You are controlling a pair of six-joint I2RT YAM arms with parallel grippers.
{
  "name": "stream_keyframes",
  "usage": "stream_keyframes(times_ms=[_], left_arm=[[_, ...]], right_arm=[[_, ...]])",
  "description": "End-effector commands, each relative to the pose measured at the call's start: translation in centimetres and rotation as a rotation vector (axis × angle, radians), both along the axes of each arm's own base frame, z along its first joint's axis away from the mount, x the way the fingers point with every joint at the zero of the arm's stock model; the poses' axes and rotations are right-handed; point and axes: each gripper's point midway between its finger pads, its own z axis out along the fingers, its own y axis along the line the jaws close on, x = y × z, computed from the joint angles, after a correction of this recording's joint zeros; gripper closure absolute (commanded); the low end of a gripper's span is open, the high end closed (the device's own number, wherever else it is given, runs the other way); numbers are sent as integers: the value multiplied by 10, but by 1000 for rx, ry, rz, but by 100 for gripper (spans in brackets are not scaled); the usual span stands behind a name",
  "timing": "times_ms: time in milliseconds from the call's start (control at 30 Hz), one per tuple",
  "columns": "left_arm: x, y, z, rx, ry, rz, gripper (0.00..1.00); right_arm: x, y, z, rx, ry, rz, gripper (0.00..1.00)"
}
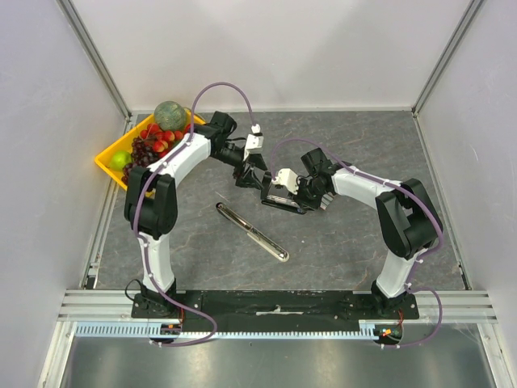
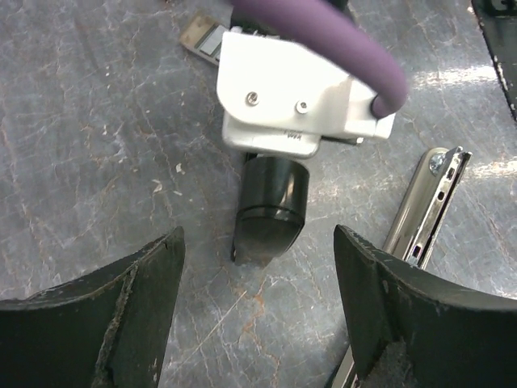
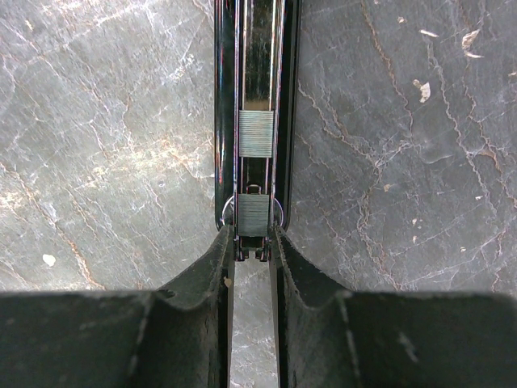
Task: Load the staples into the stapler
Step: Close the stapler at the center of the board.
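Two staple strips (image 3: pixel 256 133), one open stapler (image 3: pixel 258 56)

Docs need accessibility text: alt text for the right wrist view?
The right end effector is shut on the near end of the open stapler channel, just short of a grey staple strip. A second strip lies farther along it, over a grey marbled table.

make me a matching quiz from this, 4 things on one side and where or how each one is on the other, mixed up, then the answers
Things
1. left gripper
2. right gripper
3. staples
4. yellow tray

States
A. in the far left corner, holding fruit
B. fingers open over the table
C. fingers closed on the end of the stapler
D. lying in the stapler's channel

Pairs: 1-B, 2-C, 3-D, 4-A
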Motion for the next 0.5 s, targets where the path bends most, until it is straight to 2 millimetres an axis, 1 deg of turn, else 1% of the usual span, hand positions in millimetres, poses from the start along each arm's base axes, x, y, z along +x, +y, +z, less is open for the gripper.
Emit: stream_keyframes(times_ms=[0, 67, 100, 167, 200, 267, 367, 400, 467], left_arm=[[-11, -13, 2, -54, 8, -64, 20], [-12, -15, 1, -58, 25, -66, 23], [-13, -17, 1, -64, 32, -67, 29], [-15, -20, 2, -70, 57, -69, 37], [-14, -21, 2, -68, 59, -68, 47], [-15, -23, -1, -54, 59, -73, 56], [-15, -25, -6, -33, 63, -72, 86], [-15, -24, -9, -27, 66, -69, 98], [-16, -25, -10, -17, 81, -63, 98]], right_arm=[[-3, 0, -18, -22, 33, 4, 93], [-3, 1, -18, -20, 33, 4, 93], [-3, 0, -19, -22, 33, 2, 93], [-4, 0, -19, -22, 35, 2, 93], [-4, 0, -19, -22, 36, 2, 93], [-4, 1, -18, -20, 35, 3, 93], [-3, 1, -17, -18, 31, 3, 92], [-3, 1, -16, -16, 31, 2, 92], [-3, 1, -15, -13, 31, 1, 85]])
